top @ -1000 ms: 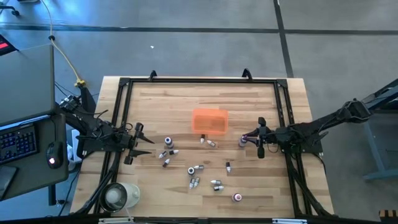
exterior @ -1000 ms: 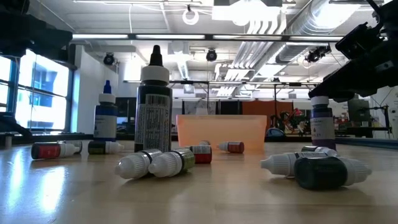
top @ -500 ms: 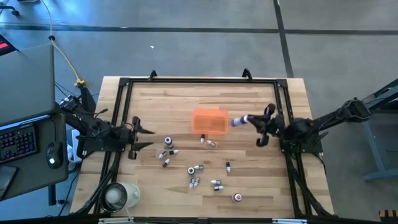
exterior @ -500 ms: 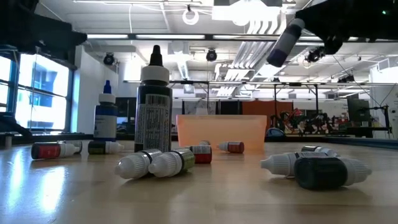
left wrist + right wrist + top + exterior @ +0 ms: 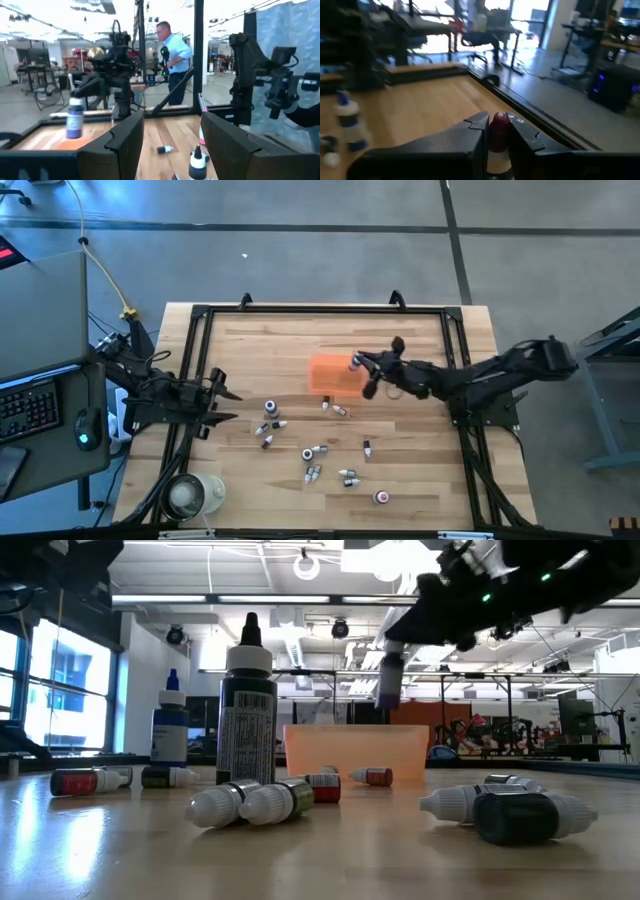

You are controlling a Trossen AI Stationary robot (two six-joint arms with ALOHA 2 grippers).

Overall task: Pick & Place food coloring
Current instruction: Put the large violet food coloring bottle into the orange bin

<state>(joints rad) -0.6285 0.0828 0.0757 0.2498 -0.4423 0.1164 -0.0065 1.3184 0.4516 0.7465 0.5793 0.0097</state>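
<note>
My right gripper (image 5: 360,367) is shut on a small food coloring bottle (image 5: 354,363) with a purple body. It holds the bottle above the right end of the orange tray (image 5: 328,374). In the low view the bottle (image 5: 389,685) hangs above the tray (image 5: 357,750). Several more bottles lie or stand on the wood nearer the front, such as one lying on its side (image 5: 315,452) and a tall dark one standing on its base (image 5: 248,710). My left gripper (image 5: 220,405) is open and empty at the table's left. My right gripper pinches the bottle's upper end (image 5: 498,134) between its two fingers (image 5: 475,134). The fingers come from the table's right side, slanting down. The bottle hangs about upright below them (image 5: 388,695), lifted clear of the tray and the table.
A white cup-like object (image 5: 190,493) stands at the front left corner. A black rail frame (image 5: 200,315) runs round the table. A person in a blue shirt (image 5: 172,52) stands in the room beyond the table. A monitor and keyboard (image 5: 30,405) are left of the table.
My right gripper has lifted the purple bottle off the table at the right. It has carried the bottle up and toward the table's left edge, to above the tray's right end. The bottle was tipped on the way and now hangs about upright.
</note>
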